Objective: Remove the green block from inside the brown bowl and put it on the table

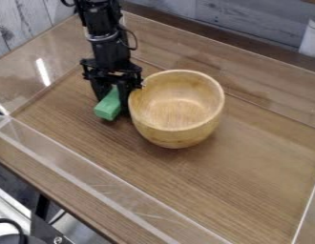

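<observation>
I have the table point(237, 191) bare around the brown bowl point(177, 107), which sits empty. Just left of the bowl, my gripper point(112, 93) is clamped on the green block point(111, 105), low at the tabletop. I judge placing is nearly done; next, release, clear of the rim.

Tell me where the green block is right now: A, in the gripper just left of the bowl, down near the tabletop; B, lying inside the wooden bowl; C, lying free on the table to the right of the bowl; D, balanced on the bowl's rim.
A: the green block sits between the fingers of the gripper, left of the empty wooden bowl, low over the table.
</observation>
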Available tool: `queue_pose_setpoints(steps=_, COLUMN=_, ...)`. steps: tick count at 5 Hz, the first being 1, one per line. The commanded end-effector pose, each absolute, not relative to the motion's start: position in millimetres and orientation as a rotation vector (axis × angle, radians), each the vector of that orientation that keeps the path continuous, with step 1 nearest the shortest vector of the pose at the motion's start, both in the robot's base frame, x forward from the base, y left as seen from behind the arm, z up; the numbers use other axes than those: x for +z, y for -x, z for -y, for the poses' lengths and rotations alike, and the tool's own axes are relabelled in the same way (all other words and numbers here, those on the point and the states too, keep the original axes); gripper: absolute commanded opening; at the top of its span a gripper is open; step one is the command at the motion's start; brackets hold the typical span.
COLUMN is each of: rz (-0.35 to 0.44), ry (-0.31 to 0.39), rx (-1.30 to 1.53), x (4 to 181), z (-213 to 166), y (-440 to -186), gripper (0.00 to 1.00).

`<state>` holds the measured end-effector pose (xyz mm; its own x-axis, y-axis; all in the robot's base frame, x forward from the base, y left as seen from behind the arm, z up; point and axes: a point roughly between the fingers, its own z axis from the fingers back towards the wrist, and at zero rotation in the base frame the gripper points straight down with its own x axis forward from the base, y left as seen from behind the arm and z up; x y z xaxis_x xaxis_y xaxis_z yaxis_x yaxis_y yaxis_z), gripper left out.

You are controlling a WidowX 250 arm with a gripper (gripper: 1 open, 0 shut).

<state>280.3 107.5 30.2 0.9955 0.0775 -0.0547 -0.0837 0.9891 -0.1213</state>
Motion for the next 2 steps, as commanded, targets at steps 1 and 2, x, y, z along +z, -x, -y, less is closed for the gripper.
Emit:
queue_pose_setpoints(steps=1, rz=-0.037, ry=0.110, rx=0.069, x=32.0, z=-108.7, y=-285.3, gripper=0.00)
queue_pose_setpoints(steps=2, rz=-0.042, ry=0.108, rx=0.071, x=30.3, z=-110.2, y=-286.3, gripper=0.00)
